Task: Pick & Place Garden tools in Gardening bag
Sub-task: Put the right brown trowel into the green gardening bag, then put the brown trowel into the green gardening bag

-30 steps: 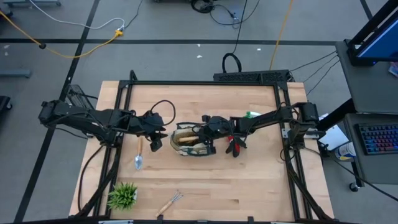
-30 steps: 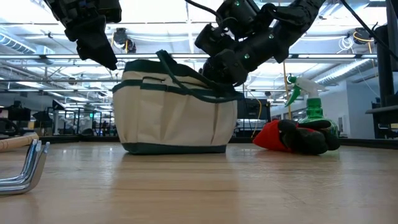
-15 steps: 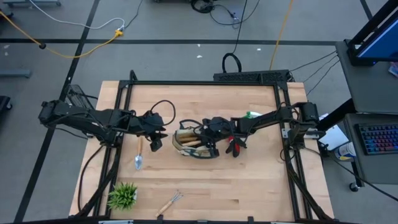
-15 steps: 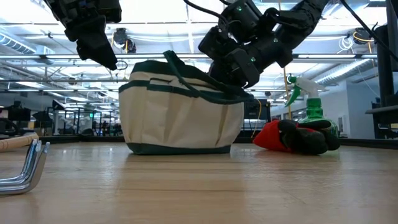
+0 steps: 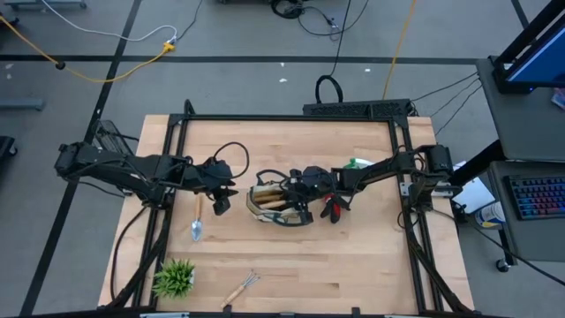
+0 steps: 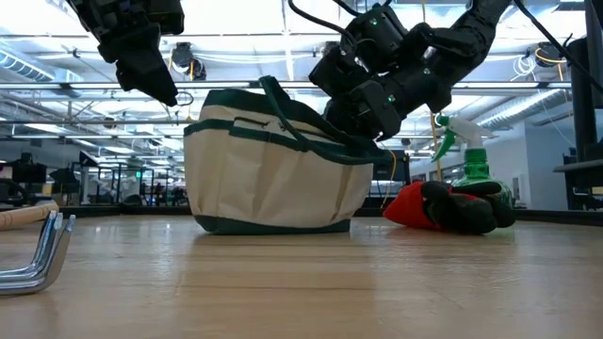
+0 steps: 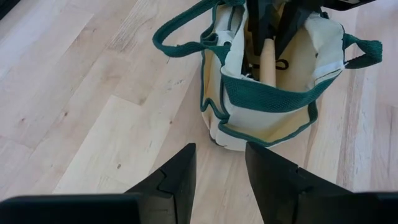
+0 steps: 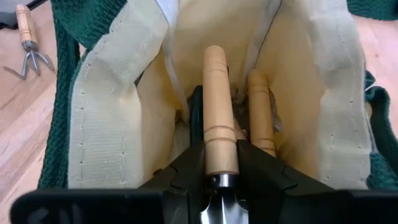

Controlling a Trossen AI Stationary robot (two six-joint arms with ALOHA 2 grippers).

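Cream canvas green-trimmed bag (image 5: pixel 275 201) shifted rightward; right claw (image 8: pixel 219 167) inside it, grasping wooden-handled metal tool (image 8: pixel 217 118); left claw (image 7: pixel 219 171) released, hovering beside bag.

Gardening bag (image 5: pixel 275 203) at table (image 5: pixel 353 265) centre; gloves (image 5: pixel 334 207) just right of it, spray bottle (image 5: pixel 357 162) behind them. Trowel (image 5: pixel 197 221) lies left of the bag; potted plant (image 5: pixel 174 277) and hand rake (image 5: pixel 241 287) near the front edge.
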